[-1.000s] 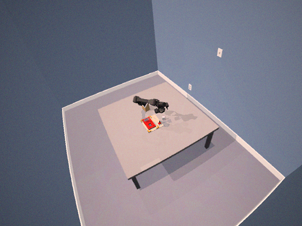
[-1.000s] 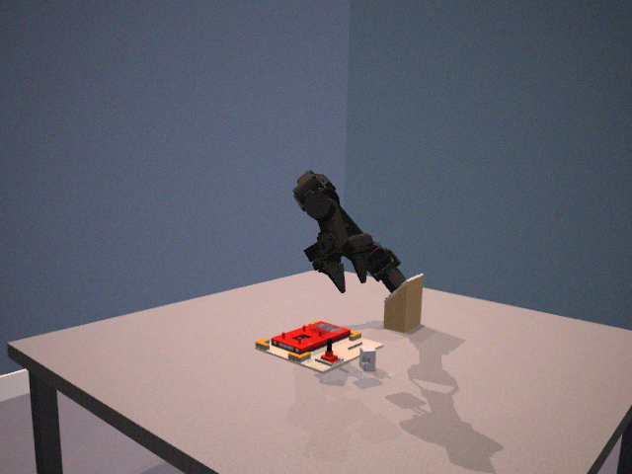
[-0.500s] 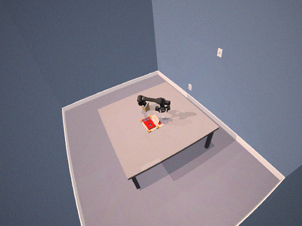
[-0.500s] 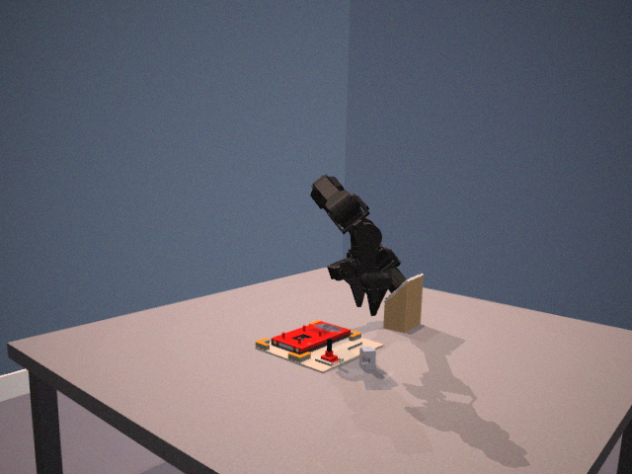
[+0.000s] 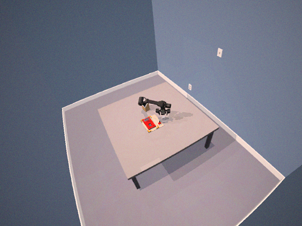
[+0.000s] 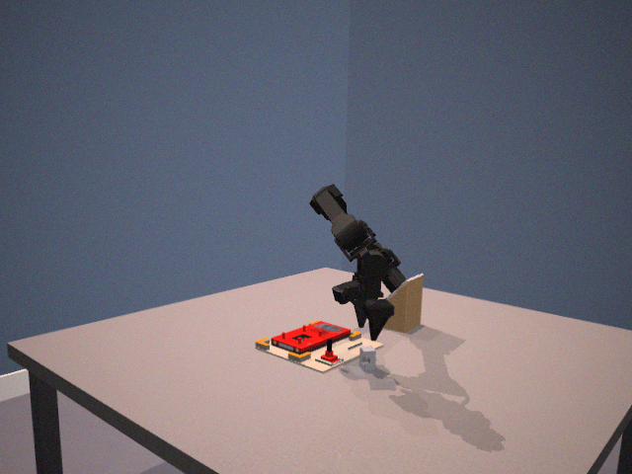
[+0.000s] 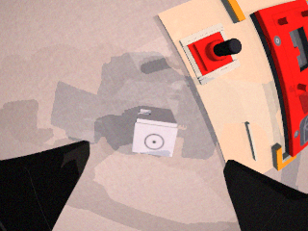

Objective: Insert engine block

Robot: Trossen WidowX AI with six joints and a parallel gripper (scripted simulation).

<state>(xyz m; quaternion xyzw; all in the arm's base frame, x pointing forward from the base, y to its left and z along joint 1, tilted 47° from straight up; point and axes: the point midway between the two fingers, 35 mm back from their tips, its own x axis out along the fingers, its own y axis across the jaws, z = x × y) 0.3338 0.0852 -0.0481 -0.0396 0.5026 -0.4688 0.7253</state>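
Note:
The engine block (image 6: 367, 357) (image 7: 154, 140), a small pale grey block, stands on the table just beside the board. A ringed circle marks its top, and a small notch shows at its far upper edge in the wrist view. My gripper (image 6: 367, 332) (image 7: 160, 159) is open and empty above the table; in the wrist view the block lies between and slightly beyond the fingertips. The red car body (image 5: 146, 121) (image 6: 330, 334) (image 7: 293, 82) lies on the board, with several short red pegs. Its dark opening (image 5: 150, 124) (image 6: 302, 337) is empty. The rib cannot be made out.
The cream board (image 5: 155, 118) (image 6: 321, 365) (image 7: 241, 96) has orange corner brackets around the car. A red base with an upright black knob (image 6: 329, 346) (image 7: 228, 47) stands on it, between car and block. A wooden wedge (image 5: 146, 107) (image 6: 405, 311) stands behind, by the arm's base.

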